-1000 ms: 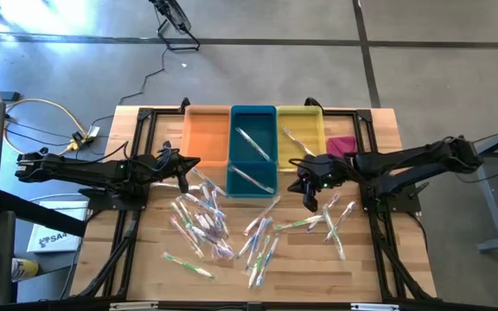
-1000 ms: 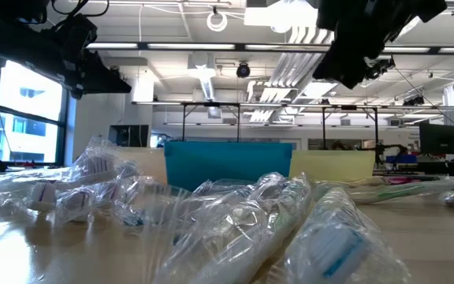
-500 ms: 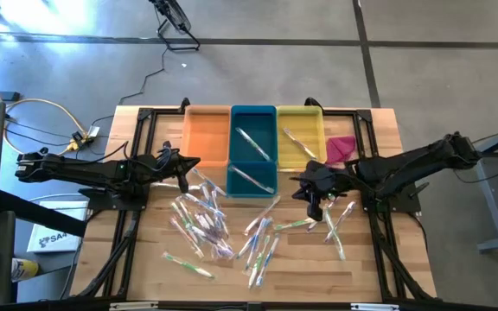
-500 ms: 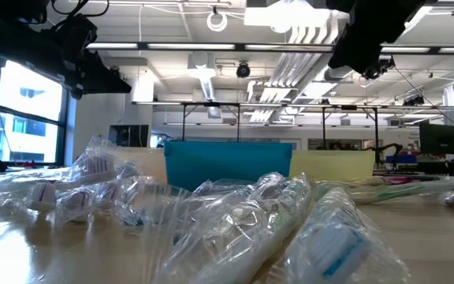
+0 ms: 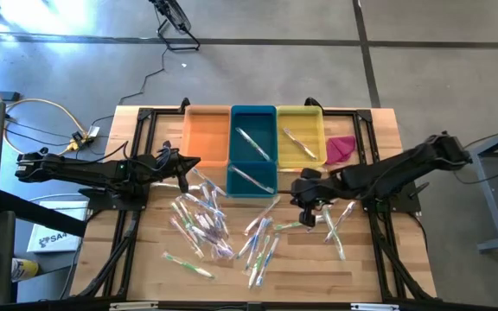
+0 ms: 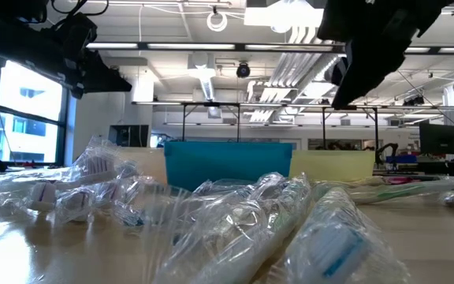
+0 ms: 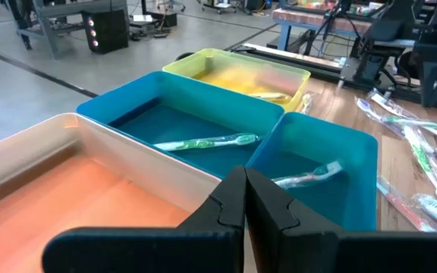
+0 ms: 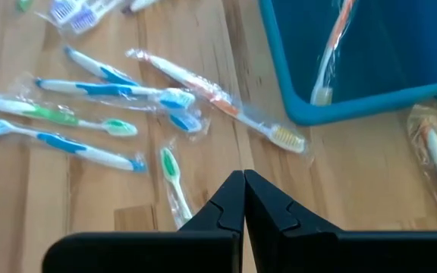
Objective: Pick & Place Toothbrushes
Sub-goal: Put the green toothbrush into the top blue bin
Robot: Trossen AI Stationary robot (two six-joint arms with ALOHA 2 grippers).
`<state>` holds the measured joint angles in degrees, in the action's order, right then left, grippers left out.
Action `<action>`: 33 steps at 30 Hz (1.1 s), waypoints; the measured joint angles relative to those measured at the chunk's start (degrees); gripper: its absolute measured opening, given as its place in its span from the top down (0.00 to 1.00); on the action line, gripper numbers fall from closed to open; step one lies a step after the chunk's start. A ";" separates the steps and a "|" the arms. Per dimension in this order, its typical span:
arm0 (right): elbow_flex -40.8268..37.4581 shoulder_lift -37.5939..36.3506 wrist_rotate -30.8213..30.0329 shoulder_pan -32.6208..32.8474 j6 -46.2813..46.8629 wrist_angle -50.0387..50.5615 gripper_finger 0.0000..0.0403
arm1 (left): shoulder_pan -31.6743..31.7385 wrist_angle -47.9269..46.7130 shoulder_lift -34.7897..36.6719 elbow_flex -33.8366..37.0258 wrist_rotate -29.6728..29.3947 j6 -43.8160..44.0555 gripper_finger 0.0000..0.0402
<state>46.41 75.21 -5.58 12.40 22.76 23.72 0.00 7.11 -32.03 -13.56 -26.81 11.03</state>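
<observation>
Right tool lower, nearer crinkly-wrapped toothbrushes (fingers together).

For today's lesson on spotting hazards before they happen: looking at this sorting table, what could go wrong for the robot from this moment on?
1. The right gripper, shut and empty, hangs over loose toothbrushes that overlap in shiny wrappers; a grab might lift two or slip off.
2. One orange toothbrush lies close against the blue bin; its wall may block the fingers.
3. The left gripper waits shut by the orange bin; both arms share the bins and could cross.
</observation>
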 joint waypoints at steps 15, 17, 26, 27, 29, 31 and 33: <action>-0.02 0.80 0.20 -0.02 3.32 4.19 0.78 | 0.00 0.00 0.00 0.00 0.00 0.00 1.00; -0.02 0.80 2.07 -0.02 3.63 5.87 0.71 | 0.00 0.00 -0.01 0.00 0.00 0.00 1.00; -2.09 1.08 5.63 0.00 7.13 6.89 0.60 | 0.00 -0.02 0.00 0.00 0.00 -0.02 1.00; -2.56 1.08 5.62 -0.02 7.51 6.85 0.61 | 0.00 -0.02 0.01 0.00 0.00 -0.02 1.00; -3.23 1.08 5.67 0.04 7.69 6.79 0.61 | -0.01 -0.02 0.02 0.00 0.00 -0.02 1.00; -3.51 1.08 5.57 0.62 7.69 6.94 0.62 | 0.00 -0.04 0.01 0.00 0.00 -0.02 1.00; -3.51 1.08 5.57 1.51 7.67 6.77 0.63 | 0.01 -0.07 0.02 0.02 0.00 -0.02 1.00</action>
<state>42.89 76.29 -0.02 13.92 30.44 30.48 0.01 7.05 -32.01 -13.54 -26.81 11.00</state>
